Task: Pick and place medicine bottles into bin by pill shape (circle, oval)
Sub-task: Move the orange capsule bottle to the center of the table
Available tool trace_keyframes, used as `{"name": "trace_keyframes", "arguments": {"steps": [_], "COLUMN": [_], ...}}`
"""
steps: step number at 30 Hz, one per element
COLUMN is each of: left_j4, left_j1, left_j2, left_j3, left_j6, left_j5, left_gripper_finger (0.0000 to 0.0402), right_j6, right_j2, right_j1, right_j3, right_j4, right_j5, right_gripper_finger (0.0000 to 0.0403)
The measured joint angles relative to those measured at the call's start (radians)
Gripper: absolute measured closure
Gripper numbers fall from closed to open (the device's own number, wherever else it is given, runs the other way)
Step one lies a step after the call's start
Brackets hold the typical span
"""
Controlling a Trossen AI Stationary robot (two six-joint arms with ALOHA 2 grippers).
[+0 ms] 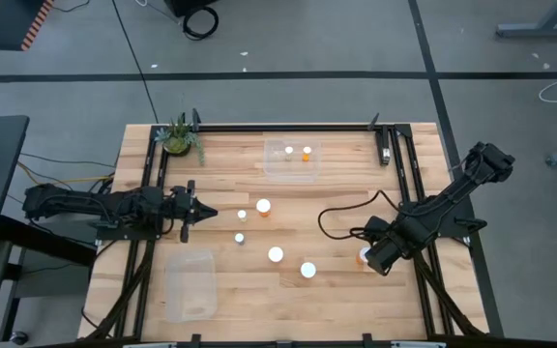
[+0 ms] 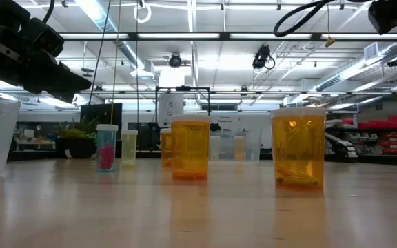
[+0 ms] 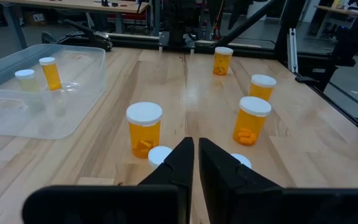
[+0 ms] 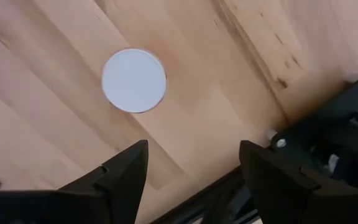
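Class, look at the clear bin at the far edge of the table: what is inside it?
Inside the clear bin stand two medicine bottles, both upright with white caps. In the left wrist view one is orange and one paler. Their pills cannot be made out.

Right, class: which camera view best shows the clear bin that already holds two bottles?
The left wrist view: the clear bin sits close, walls visible, two bottles standing inside. The high view shows it small from above. In the low view I cannot pick it out; the right wrist view misses it.
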Motion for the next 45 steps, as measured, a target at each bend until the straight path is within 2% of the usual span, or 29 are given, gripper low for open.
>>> {"name": "trace_keyframes", "arguments": {"steps": [13,21,27,35,41,45], "left_j4": [0.000,0.000,0.000,0.000,0.000,0.000], "left_j1": [0.000,0.000,0.000,0.000,0.000,0.000], "left_j2": [0.000,0.000,0.000,0.000,0.000,0.000], "left_j3": [0.000,0.000,0.000,0.000,0.000,0.000], "left_j6": [0.000,0.000,0.000,0.000,0.000,0.000], "left_j5": [0.000,0.000,0.000,0.000,0.000,0.000], "left_gripper_finger": [0.0363,0.0373,0.0368,0.0366,0.0373,0.0371], "right_j6": [0.049,0.055,0.001,-0.037,-0.130,-0.160], "right_j2": [-0.018,-0.009,0.024,0.109,0.204,0.216], "right_j1": [0.017,0.017,0.017,0.017,-0.018,-0.053], "right_j3": [-0.007,-0.165,-0.248,-0.254,-0.240,-0.240], "right_j4": [0.012,0.253,0.360,0.482,0.481,0.481], "right_j5": [-0.001,-0.053,-0.063,-0.047,-0.036,-0.029], "right_gripper_finger": [0.0144,0.0144,0.0144,0.0144,0.0144,0.0144]}}
